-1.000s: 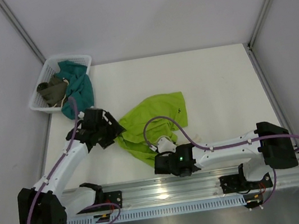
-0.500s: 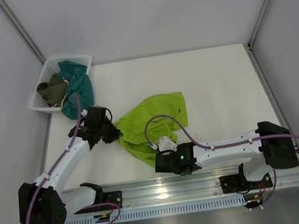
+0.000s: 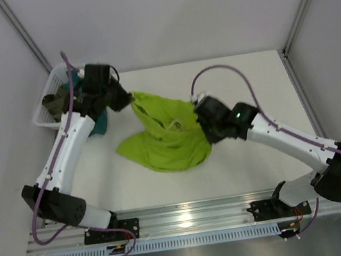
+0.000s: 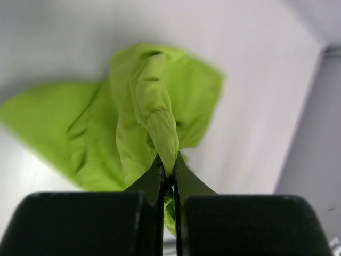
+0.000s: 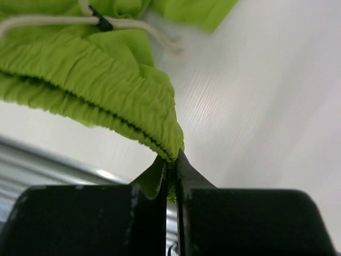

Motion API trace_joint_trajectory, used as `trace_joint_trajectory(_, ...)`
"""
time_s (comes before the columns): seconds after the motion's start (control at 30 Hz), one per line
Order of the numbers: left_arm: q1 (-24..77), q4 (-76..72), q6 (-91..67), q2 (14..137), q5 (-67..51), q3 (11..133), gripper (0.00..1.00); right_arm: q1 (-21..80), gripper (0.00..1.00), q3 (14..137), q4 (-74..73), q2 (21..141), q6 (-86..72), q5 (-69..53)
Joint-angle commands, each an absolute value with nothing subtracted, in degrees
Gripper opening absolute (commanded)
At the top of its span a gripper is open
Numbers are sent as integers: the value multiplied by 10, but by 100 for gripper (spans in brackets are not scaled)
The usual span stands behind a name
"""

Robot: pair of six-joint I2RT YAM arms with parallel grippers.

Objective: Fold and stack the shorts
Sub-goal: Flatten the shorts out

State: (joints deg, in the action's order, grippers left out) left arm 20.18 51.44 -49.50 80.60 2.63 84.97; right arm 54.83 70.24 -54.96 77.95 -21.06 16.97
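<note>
The shorts (image 3: pixel 169 138) lie near the middle of the table (image 3: pixel 259 75), one pair only, bright lime green. In the top view their pinched upper edge runs from about 10 o'clock, at the left gripper (image 3: pixel 129 100), down to about 3 o'clock, at the right gripper (image 3: pixel 200 117). That line is the long axis. The loose body of the cloth spreads away from it toward 7 o'clock, ending in a blunt corner on the white surface. Both grippers are clenched on the fabric, one at each end of the edge.

The left wrist view shows what the top view hides. A narrow rolled ridge of the shorts (image 4: pixel 152 101) rises to the left gripper (image 4: pixel 168 172), whose fingers meet tightly on it. The rest fans out flat beyond. The right wrist view shows the gathered elastic waistband of the shorts (image 5: pixel 96 74) nipped in the right gripper (image 5: pixel 171 166). One white drawstring (image 5: pixel 53 21) with a dark band on it lies at 12 o'clock in that view. Neither wrist view takes in the other arm.

Only the top view shows the single white basket (image 3: pixel 40 114) at the 10 o'clock corner of the table. It holds one olive-brown garment (image 3: pixel 56 104). One teal garment (image 3: pixel 97 124) hangs over the basket's near side, partly behind the left arm.
</note>
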Motion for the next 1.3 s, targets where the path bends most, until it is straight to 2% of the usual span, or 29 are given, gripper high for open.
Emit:
trace_joint_trajectory(0.0, 181, 537, -504, 889, 6, 1031, 0, 403, 0, 835, -508, 793, -99, 100)
trace_joint_trajectory(0.13, 143, 571, -544, 1046, -60, 1349, 0, 307, 0, 1116, -535, 929, -41, 59)
trace_joint_trajectory(0.2, 128, 545, -562, 1091, -102, 1467, 0, 277, 0, 1205, -545, 968, -32, 43)
trace_joint_trajectory(0.23, 114, 517, -587, 1088, -114, 1470, 0, 265, 0, 1243, -540, 982, -40, 10)
trace_joint_trajectory(0.27, 102, 451, -596, 1058, -129, 1438, 0, 251, 0, 1295, -518, 992, -64, -6)
trace_joint_trajectory(0.3, 102, 450, -606, 1057, -129, 1422, 0, 250, 0, 1315, -505, 992, -70, -15)
trace_joint_trajectory(0.37, 95, 373, -625, 992, -130, 1388, 1, 253, 0, 1329, -473, 964, -70, -33)
trace_joint_trajectory(0.4, 95, 343, -623, 967, -131, 1325, 0, 258, 0, 1315, -426, 944, -62, -33)
trace_joint_trajectory(0.47, 99, 274, -614, 886, -124, 1254, 0, 274, 0, 1262, -362, 864, -47, -23)
trace_joint_trajectory(0.5, 103, 250, -610, 855, -114, 1226, 0, 277, 0, 1188, -281, 830, -42, -16)
trace_joint_trajectory(0.53, 112, 191, -603, 782, -84, 1127, 0, 281, 0, 1147, -233, 796, -41, -7)
trace_joint_trajectory(0.57, 116, 156, -602, 745, -70, 1090, 0, 284, 0, 1106, -189, 735, -42, 9)
trace_joint_trajectory(0.63, 121, 88, -606, 653, -43, 987, 1, 295, 0, 1041, -111, 692, -34, 36)
trace_joint_trajectory(0.97, 131, 131, -559, 483, -4, 908, 1, 340, 0, 1033, -167, 599, -50, 54)
trace_joint_trajectory(1.13, 131, 153, -532, 506, 18, 938, 0, 341, 0, 1061, -188, 639, -26, 88)
trace_joint_trajectory(1.27, 131, 157, -540, 555, 4, 954, 0, 337, 0, 1132, -267, 703, -19, 111)
